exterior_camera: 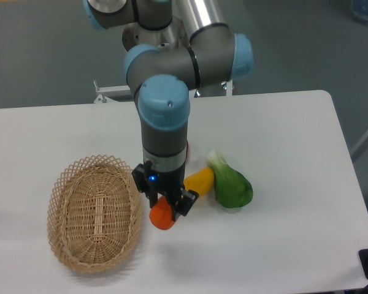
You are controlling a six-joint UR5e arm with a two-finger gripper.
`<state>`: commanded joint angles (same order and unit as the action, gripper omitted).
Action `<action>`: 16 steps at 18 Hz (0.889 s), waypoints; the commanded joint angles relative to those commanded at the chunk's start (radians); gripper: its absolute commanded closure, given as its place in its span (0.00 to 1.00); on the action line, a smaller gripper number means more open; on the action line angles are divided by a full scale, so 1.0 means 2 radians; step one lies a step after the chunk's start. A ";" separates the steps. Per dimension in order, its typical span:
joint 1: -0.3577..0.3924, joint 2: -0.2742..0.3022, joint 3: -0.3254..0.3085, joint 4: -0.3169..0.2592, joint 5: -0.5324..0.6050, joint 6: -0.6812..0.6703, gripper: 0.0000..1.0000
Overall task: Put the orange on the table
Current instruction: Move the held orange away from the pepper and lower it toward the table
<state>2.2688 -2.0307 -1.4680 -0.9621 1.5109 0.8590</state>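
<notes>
The orange [162, 217] is a small round orange-red fruit held between the black fingers of my gripper [166, 207], just right of the wicker basket's rim. The gripper is shut on it, pointing down. The orange is well above the white table [282, 153]. The arm hides the top of the orange.
A tan oval wicker basket [67, 245] lies at the left front. A longer yellow-orange fruit [200, 179] and a green vegetable [231, 185] lie just right of the gripper. A dark red item [187, 149] peeks out behind the arm.
</notes>
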 joint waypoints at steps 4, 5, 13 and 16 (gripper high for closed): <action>-0.001 -0.020 -0.005 0.005 0.018 0.002 0.47; -0.001 -0.022 -0.010 0.006 0.022 0.002 0.47; -0.001 -0.031 -0.034 0.006 0.025 0.000 0.47; -0.001 -0.032 -0.043 0.009 0.026 0.001 0.47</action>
<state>2.2672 -2.0939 -1.5539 -0.9434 1.5631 0.8606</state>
